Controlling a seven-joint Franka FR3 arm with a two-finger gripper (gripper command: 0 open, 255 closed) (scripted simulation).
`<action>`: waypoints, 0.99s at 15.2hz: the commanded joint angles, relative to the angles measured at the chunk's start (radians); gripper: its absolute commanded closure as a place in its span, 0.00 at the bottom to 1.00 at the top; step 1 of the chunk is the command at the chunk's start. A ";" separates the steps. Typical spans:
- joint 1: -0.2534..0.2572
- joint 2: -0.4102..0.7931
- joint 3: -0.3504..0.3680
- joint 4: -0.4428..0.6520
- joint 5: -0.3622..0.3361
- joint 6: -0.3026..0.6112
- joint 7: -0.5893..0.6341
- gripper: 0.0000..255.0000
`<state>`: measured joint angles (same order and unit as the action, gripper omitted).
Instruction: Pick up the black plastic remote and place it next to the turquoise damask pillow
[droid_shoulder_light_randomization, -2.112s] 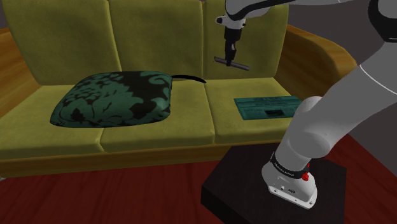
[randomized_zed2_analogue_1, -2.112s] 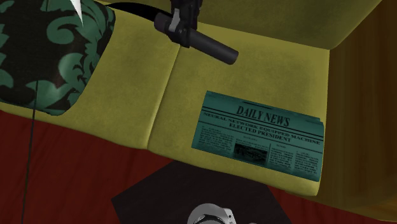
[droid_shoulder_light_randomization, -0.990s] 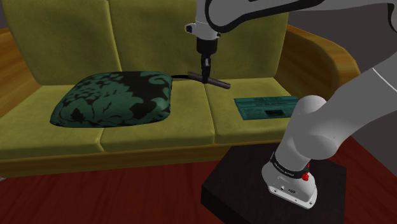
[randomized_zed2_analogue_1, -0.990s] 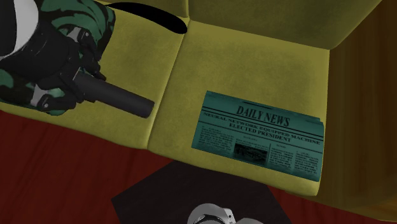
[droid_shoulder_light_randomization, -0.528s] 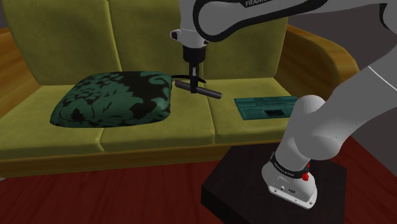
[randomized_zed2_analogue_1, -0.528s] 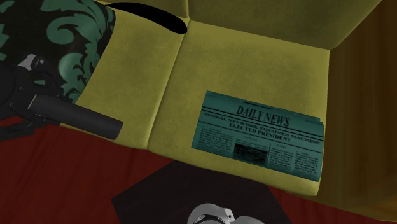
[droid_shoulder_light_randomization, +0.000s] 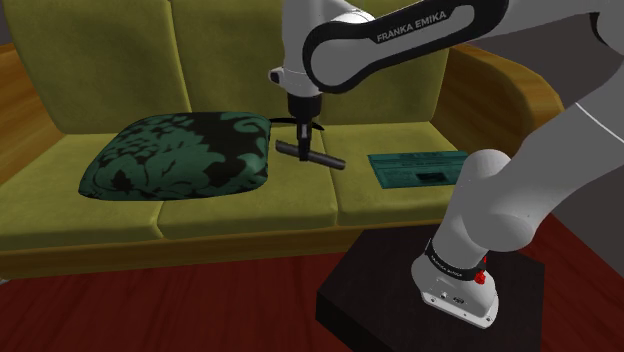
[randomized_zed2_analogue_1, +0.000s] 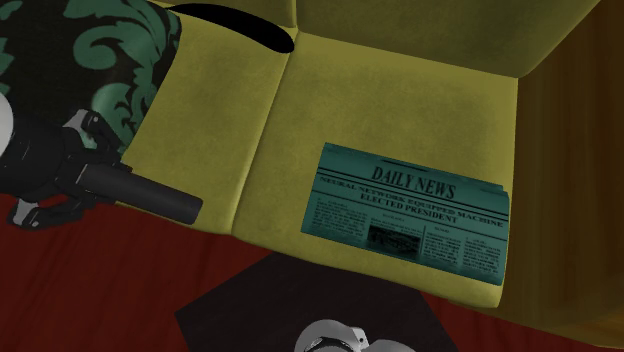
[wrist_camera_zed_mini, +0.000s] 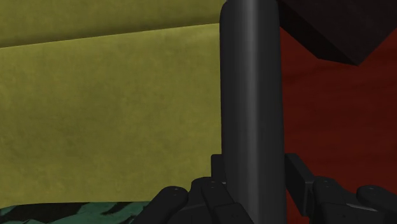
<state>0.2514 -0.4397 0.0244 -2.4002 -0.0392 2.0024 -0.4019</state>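
Observation:
The black remote (droid_shoulder_light_randomization: 312, 155) is a long dark bar, clasped crosswise by my gripper (droid_shoulder_light_randomization: 303, 143), which is shut on it. It hangs just above the olive sofa seat (droid_shoulder_light_randomization: 300, 195), close to the right edge of the green-and-black patterned pillow (droid_shoulder_light_randomization: 180, 155). In the second exterior view the remote (randomized_zed2_analogue_1: 145, 190) sticks out from the gripper (randomized_zed2_analogue_1: 80, 170) over the seat's front edge, below the pillow (randomized_zed2_analogue_1: 90, 60). In the wrist view the remote (wrist_camera_zed_mini: 251, 95) runs straight up from between the fingers (wrist_camera_zed_mini: 210, 189), with a strip of pillow (wrist_camera_zed_mini: 63, 213) beside them.
A teal "Daily News" newspaper (droid_shoulder_light_randomization: 420, 167) lies on the seat cushion at the shoulder view's right. A thin black curved thing (randomized_zed2_analogue_1: 235, 22) lies behind the pillow. The dark stand (droid_shoulder_light_randomization: 400, 290) sits on the red wooden floor (droid_shoulder_light_randomization: 150, 310) before the sofa.
The gripper has carried the remote leftward in the shoulder view, from above the newspaper's cushion to the pillow's right edge. In the last half second it sank a little toward the seat.

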 joint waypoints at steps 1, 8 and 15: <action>0.000 0.006 0.000 -0.021 -0.001 0.027 0.001 1.00; -0.001 0.037 0.001 -0.091 -0.003 0.129 0.006 1.00; -0.003 0.082 0.002 -0.152 -0.008 0.234 0.012 1.00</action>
<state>0.2491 -0.3669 0.0261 -2.5437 -0.0459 2.2184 -0.3907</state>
